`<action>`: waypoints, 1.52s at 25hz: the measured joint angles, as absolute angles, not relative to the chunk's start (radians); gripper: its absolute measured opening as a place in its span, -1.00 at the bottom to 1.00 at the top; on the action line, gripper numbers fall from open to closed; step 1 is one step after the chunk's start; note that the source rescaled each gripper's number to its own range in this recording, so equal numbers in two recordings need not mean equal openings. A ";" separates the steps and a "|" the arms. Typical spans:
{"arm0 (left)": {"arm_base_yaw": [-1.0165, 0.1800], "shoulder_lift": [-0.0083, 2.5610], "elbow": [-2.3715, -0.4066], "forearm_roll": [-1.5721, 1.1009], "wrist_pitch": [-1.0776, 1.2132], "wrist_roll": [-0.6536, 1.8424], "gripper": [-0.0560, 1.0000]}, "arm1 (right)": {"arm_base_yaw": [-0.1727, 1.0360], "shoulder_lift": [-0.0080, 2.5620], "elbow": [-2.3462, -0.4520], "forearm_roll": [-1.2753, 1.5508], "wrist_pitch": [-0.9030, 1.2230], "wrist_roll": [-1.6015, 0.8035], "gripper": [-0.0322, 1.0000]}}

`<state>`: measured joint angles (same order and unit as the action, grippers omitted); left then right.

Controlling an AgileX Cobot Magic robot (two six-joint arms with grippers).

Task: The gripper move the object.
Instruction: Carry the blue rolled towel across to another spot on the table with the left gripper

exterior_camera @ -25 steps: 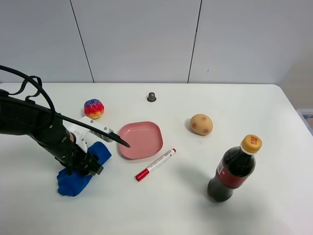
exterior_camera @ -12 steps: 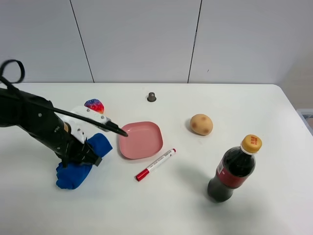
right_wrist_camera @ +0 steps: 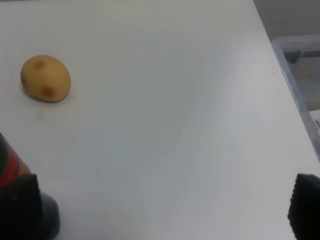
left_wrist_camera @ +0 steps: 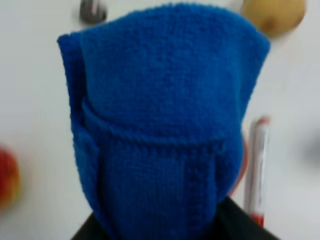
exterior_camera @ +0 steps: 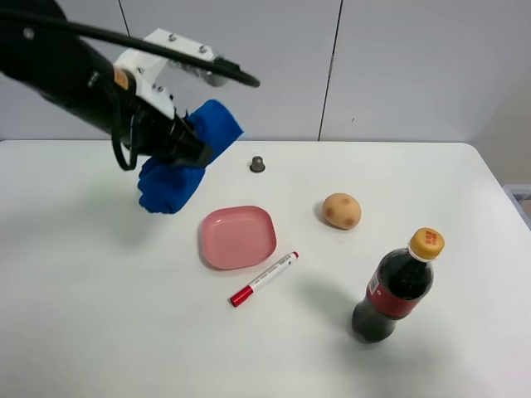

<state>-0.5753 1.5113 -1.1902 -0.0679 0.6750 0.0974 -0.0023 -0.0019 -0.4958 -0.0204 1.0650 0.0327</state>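
Observation:
My left gripper (exterior_camera: 184,139) is shut on a blue knitted cloth (exterior_camera: 172,178) and holds it high above the back left of the white table (exterior_camera: 124,332). The cloth (left_wrist_camera: 165,125) fills the left wrist view and hides the fingers there. My right gripper (right_wrist_camera: 160,210) is open and empty, its two dark fingertips (right_wrist_camera: 17,207) wide apart above the table's right side. The right arm does not show in the exterior high view.
A pink plate (exterior_camera: 238,236), a red marker (exterior_camera: 264,279), a potato (exterior_camera: 342,211), a cola bottle (exterior_camera: 394,290) and a small dark cap (exterior_camera: 257,163) are on the table. A colourful ball (left_wrist_camera: 7,175) shows blurred left of the cloth in the left wrist view. A clear bin (right_wrist_camera: 300,65) stands beyond the right edge.
My left gripper has lifted the blue cloth off the table and carried it up and towards the back. The other objects have not moved.

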 joint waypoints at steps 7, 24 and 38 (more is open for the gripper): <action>-0.603 1.773 -1.521 -0.065 0.714 0.188 -0.89 | -0.002 -0.002 -0.496 -0.020 1.065 0.033 1.00; -0.603 2.369 -2.217 -0.090 0.892 0.386 -0.89 | -0.002 -0.002 -0.496 -0.020 1.065 0.033 1.00; -0.603 2.513 -2.228 -0.169 0.766 0.444 -0.89 | -0.002 -0.002 -0.496 -0.020 1.065 0.033 1.00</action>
